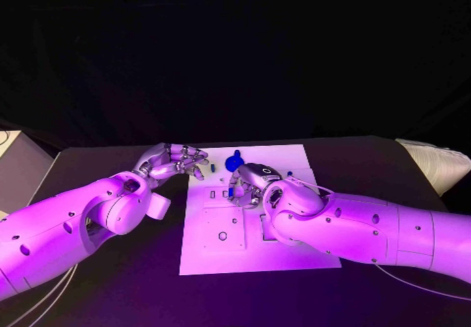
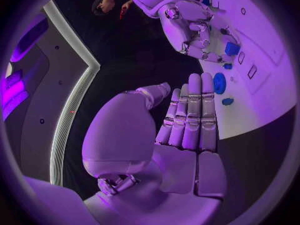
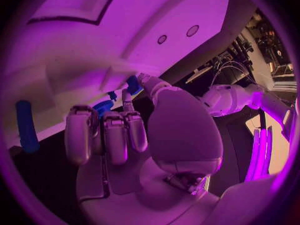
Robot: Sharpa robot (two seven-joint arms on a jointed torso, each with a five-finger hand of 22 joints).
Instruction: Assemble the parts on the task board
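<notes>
Left hand [image 1: 172, 162] hovers at the task board's [image 1: 295, 255] left far corner, fingers straight and pressed side by side, holding nothing. Right hand [image 1: 251, 184] lies over the board's middle, fingers curled down; grasp cannot tell. Head view: one round blue part [image 1: 233, 163] at the far edge. Right wrist view adds a blue rod [image 3: 24, 125] beyond the hand. Board lies mid-desk [image 1: 393, 163].

The black table [image 1: 118, 286] ran back to a dark backdrop [image 1: 235, 61] that filled the far side. A pale box-like unit [image 1: 18, 167] stood off the table's left edge, and a white ribbed object [image 1: 440, 163] lay at its right corner.
</notes>
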